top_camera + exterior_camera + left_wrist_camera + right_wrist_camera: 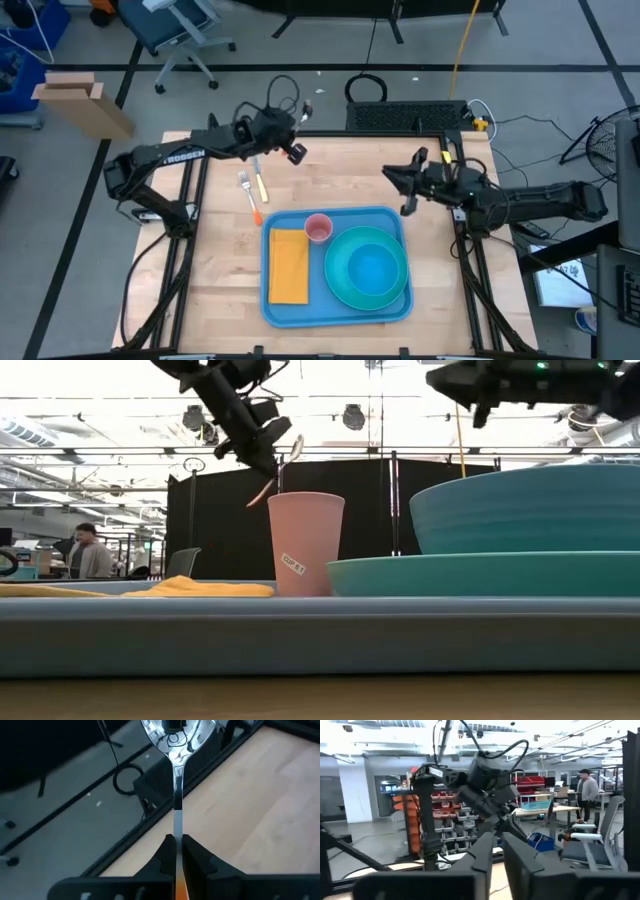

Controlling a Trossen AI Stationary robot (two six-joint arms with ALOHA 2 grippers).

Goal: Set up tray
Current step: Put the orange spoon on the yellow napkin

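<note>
The tray lies flat on the surface, near its front edge between the two arms. On it are a yellow napkin, a pink cup and a teal bowl on a plate. The left gripper is raised over the back of the surface, clamped on a spoon. A fork and what may be a knife lie beneath it. The right gripper hovers behind the tray's right end, fingers only narrowly apart, holding nothing.
</note>
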